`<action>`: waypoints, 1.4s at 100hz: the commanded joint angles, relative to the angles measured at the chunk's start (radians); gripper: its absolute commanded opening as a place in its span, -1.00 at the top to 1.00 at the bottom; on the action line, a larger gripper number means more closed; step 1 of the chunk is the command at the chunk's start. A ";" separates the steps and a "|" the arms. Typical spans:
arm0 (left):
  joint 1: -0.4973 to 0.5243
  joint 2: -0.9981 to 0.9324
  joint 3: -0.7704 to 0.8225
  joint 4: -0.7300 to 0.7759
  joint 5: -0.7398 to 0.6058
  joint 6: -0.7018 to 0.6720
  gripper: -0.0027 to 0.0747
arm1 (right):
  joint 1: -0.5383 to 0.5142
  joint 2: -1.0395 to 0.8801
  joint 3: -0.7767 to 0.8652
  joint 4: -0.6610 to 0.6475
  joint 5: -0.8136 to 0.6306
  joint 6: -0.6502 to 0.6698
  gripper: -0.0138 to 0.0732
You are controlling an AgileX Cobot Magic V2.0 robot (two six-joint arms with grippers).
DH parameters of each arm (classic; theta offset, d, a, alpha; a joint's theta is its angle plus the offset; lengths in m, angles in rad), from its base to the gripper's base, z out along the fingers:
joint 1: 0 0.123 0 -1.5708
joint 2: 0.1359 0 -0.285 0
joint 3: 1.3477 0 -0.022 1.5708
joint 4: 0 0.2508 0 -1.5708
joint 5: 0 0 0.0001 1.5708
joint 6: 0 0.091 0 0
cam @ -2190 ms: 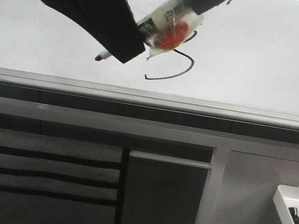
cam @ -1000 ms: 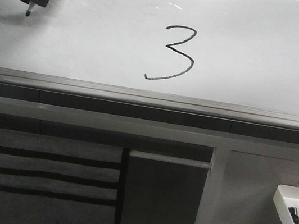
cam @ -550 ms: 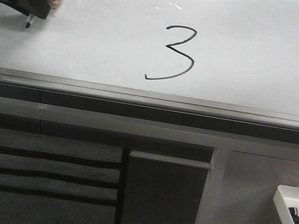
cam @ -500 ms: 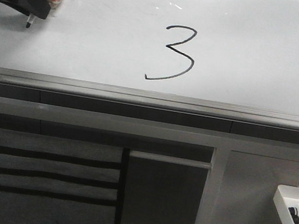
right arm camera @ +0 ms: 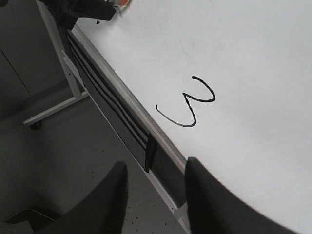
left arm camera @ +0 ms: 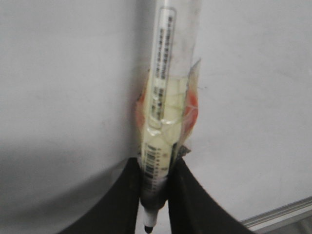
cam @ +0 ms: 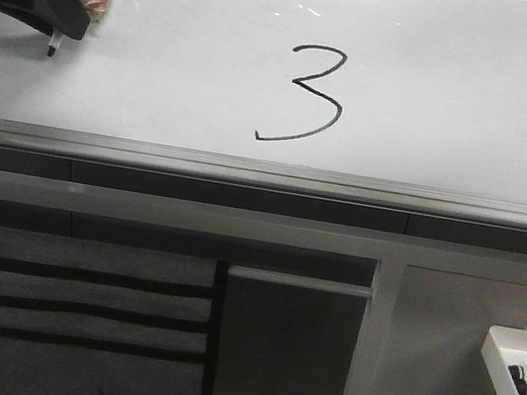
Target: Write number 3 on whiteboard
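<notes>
The number 3 is drawn in thin black line on the whiteboard, near its middle; it also shows in the right wrist view. My left gripper is at the board's far left, well apart from the numeral, shut on a marker with a clear taped barrel and its black tip pointing down. In the left wrist view the jaws pinch the marker near its tip. My right gripper is open and empty, off the board's near edge, and not in the front view.
A grey metal edge strip runs along the board's near edge, with a dark cabinet front below. A small white tray of markers hangs at the lower right. A table leg frame stands on the floor.
My left gripper has carried the marker away from the numeral to the board's far left, uncovering the whole 3. In the last half second it has barely shifted.
</notes>
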 commanded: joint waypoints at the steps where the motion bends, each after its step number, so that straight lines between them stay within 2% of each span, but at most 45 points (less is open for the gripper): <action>1: 0.018 -0.029 -0.025 -0.018 -0.044 -0.018 0.93 | -0.005 -0.023 -0.026 0.041 -0.038 0.005 0.12; 12: 0.041 -0.029 -0.025 -0.018 -0.021 -0.018 0.78 | -0.005 -0.023 -0.026 0.041 -0.038 0.007 0.12; 21: 0.044 -0.029 -0.025 -0.018 -0.017 -0.018 0.54 | -0.005 -0.023 -0.026 0.041 -0.038 0.007 0.12; 34: 0.044 -0.030 -0.025 -0.018 -0.014 -0.018 0.05 | -0.005 -0.023 -0.026 0.041 -0.036 0.007 0.12; 41: 0.044 -0.041 -0.028 0.000 -0.001 -0.018 -0.03 | -0.006 -0.034 -0.026 0.041 -0.031 0.030 0.12; 49: 0.044 -0.068 -0.039 0.058 0.038 -0.018 -0.02 | -0.006 -0.059 -0.026 0.016 -0.024 0.080 0.12; 58: 0.049 -0.129 -0.055 0.134 0.145 -0.018 -0.02 | -0.006 -0.106 -0.026 -0.058 -0.023 0.183 0.12; 77: 0.051 -0.302 -0.070 0.193 0.387 -0.018 -0.02 | -0.063 -0.207 -0.021 -0.269 0.021 0.631 0.12; 87: 0.051 -0.411 -0.047 0.193 0.465 -0.026 -0.02 | -0.091 -0.265 0.041 -0.284 0.018 0.712 0.12; 98: 0.051 -0.528 0.040 0.193 0.453 -0.056 -0.02 | -0.095 -0.342 0.162 -0.304 -0.037 0.752 0.24; 115: 0.051 -0.712 0.235 0.193 0.343 -0.096 0.05 | -0.095 -0.488 0.353 -0.336 -0.152 0.809 0.79; 118: 0.051 -0.747 0.262 0.193 0.317 -0.096 0.12 | -0.095 -0.509 0.389 -0.336 -0.169 0.814 0.86; 124: 0.051 -0.794 0.309 0.193 0.272 -0.096 0.26 | -0.095 -0.547 0.439 -0.336 -0.189 0.820 0.84; 140: 0.051 -0.875 0.397 0.193 0.138 -0.096 0.84 | -0.095 -0.610 0.547 -0.341 -0.231 0.820 0.84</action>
